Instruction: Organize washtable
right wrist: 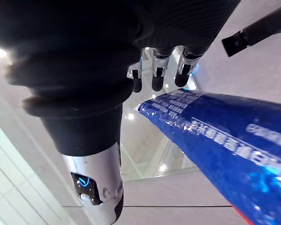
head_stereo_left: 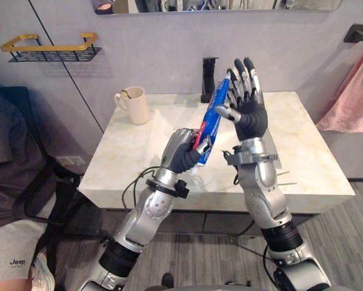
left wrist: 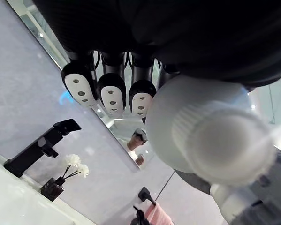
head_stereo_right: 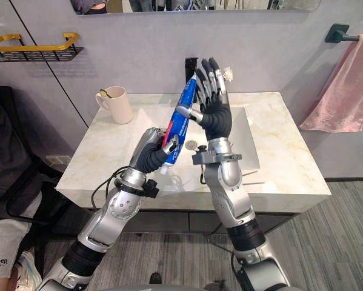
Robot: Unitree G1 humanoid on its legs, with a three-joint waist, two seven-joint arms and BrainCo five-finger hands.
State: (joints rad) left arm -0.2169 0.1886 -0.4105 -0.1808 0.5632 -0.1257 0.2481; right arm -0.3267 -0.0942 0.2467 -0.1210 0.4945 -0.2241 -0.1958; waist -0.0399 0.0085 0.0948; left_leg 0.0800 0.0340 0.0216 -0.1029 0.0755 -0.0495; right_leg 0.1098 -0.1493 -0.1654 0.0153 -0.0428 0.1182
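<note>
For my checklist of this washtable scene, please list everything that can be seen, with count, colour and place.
toothpaste tube: 1, blue and red, white cap, held tilted above the washtable
mug: 1, cream, back left corner of the washtable
faucet: 1, black, back edge, centre
flower vase: 1, dark, white flowers, near the faucet
washtable: 1, pale marble, against the wall
wall shelf: 1, gold and black, left wall
towel: 1, pink, black bar at right
mirror: 1, wall above
person: 1, grey shorts, far left
left hand: 1, silver, curled round the tube's lower end
right hand: 1, silver, fingers straight, thumb clear of the tube
</note>
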